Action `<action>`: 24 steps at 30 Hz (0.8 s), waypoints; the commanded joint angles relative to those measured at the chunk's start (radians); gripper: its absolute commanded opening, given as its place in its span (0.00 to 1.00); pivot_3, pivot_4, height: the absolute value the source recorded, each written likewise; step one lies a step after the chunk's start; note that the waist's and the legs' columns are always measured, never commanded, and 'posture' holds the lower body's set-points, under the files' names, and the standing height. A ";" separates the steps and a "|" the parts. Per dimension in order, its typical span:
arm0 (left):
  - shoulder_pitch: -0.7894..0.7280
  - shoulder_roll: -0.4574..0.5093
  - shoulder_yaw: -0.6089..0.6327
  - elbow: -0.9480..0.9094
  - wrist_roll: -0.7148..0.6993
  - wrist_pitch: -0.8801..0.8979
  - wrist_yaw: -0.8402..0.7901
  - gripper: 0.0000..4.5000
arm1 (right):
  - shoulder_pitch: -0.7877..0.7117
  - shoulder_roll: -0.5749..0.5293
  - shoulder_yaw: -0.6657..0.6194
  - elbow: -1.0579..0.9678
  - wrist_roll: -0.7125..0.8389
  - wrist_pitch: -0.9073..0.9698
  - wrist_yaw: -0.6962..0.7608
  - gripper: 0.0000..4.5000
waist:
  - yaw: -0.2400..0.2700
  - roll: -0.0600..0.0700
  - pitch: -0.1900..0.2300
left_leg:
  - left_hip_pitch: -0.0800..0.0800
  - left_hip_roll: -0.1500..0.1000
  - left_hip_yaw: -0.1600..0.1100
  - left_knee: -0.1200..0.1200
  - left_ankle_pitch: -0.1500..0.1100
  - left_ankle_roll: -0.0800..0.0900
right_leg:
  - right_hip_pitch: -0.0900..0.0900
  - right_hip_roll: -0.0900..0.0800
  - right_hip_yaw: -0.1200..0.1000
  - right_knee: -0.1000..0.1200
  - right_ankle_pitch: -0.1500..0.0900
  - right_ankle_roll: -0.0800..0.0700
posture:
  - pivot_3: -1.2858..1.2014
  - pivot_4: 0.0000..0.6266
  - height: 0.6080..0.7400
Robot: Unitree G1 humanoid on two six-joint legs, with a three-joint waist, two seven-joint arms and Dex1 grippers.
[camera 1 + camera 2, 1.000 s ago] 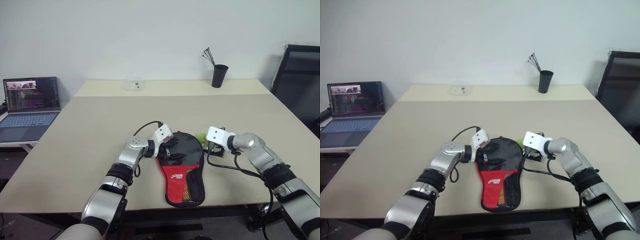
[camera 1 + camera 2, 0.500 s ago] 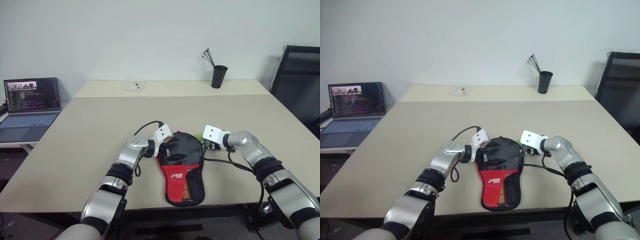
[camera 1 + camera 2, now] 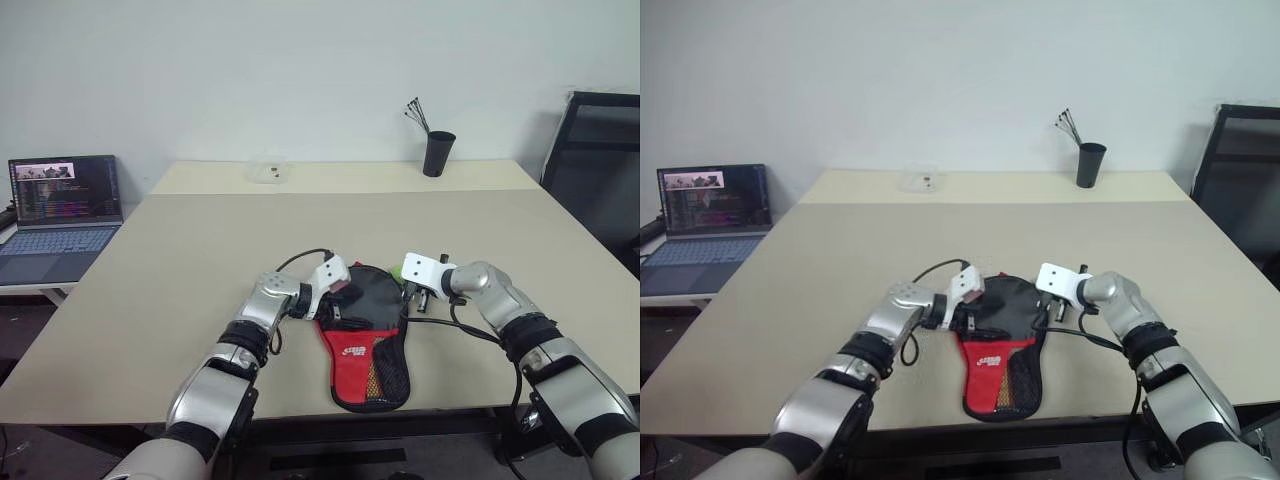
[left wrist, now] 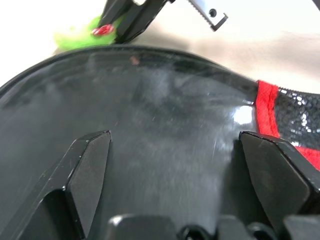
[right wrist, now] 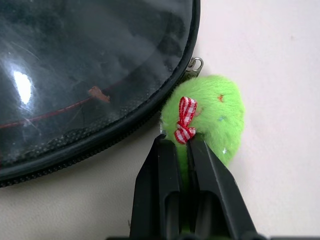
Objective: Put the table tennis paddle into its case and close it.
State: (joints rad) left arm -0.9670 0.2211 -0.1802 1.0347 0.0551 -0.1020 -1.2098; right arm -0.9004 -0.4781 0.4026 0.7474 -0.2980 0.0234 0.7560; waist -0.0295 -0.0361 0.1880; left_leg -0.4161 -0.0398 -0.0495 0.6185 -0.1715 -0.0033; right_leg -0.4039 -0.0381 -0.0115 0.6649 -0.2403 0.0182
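**Zip tag pinched, case braced on office table**

A pale beige table (image 3: 200, 260) against a white wall, a laptop (image 3: 62, 215) open on a side desk and a black cup of sticks (image 3: 437, 150) at the far edge — this is where the black and red fabric case (image 3: 368, 340) lies near the front edge, round end away from the robot, narrow mesh-pocket end (image 3: 392, 372) toward it.

The right gripper (image 5: 184, 145) is pinched closed on the fluffy green zipper tag (image 5: 212, 117), just below its small red-and-white bow (image 5: 185, 120). The tag sits touching the case's curved rim on its right side, beside the metal zipper pull (image 5: 194, 64). The left gripper (image 4: 175, 150) hangs over the case's glossy black round face with its fingers (image 4: 87, 165) spread wide, holding nothing; from the head views it sits at the left edge of the round end.

No paddle can be seen; whether it is already inside cannot be told from these views, though the case lies flat and full-shaped.

The step in hand looks to be drawing the zipper round the rim. To do it well, the pull should follow the curve of the track rather than tugging straight outward — the soft tag could slip from a thin pinch. The left gripper would best press the cover down near the track, so the fabric stays taut and the case does not slide across the table.
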 commanded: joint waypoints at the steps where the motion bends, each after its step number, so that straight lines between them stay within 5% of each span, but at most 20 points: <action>1: -0.026 -0.016 -0.016 0.068 0.023 -0.039 0.005 1.00 | 0.030 -0.019 -0.023 -0.085 -0.004 0.040 0.017 0.00 | 0.000 0.000 0.000 | 0.000 0.000 0.000 0.000 0.000 0.000 | 0.000 0.000 0.000 0.000 0.000 0.000 | 0.52 0.24 1.00; 14: 0.006 -0.013 -0.032 0.152 0.045 -0.068 -0.036 1.00 | 0.323 -0.221 -0.114 -0.645 0.033 0.306 0.170 0.00 | 0.006 0.001 -0.001 | -0.001 0.000 -0.001 0.000 -0.001 0.000 | 0.000 0.000 -0.001 -0.002 0.000 0.000 | 0.52 0.24 1.00; 24: -0.012 -0.041 -0.039 0.193 0.060 -0.050 0.006 1.00 | 0.682 -0.448 -0.297 -1.235 0.171 0.607 0.304 0.00 | 0.027 0.007 -0.006 | -0.001 0.000 -0.001 0.000 -0.001 0.000 | 0.002 0.000 -0.002 -0.003 -0.001 0.001 | 0.52 0.24 1.00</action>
State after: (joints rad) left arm -1.0089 0.1749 -0.1882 1.1735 0.0647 -0.1811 -1.2092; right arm -0.2414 -0.8951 0.1581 -0.4030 -0.1528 0.5820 1.0363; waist -0.0023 -0.0295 0.1819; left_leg -0.4173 -0.0398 -0.0515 0.6187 -0.1722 -0.0033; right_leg -0.4020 -0.0386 -0.0132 0.6611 -0.2409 0.0189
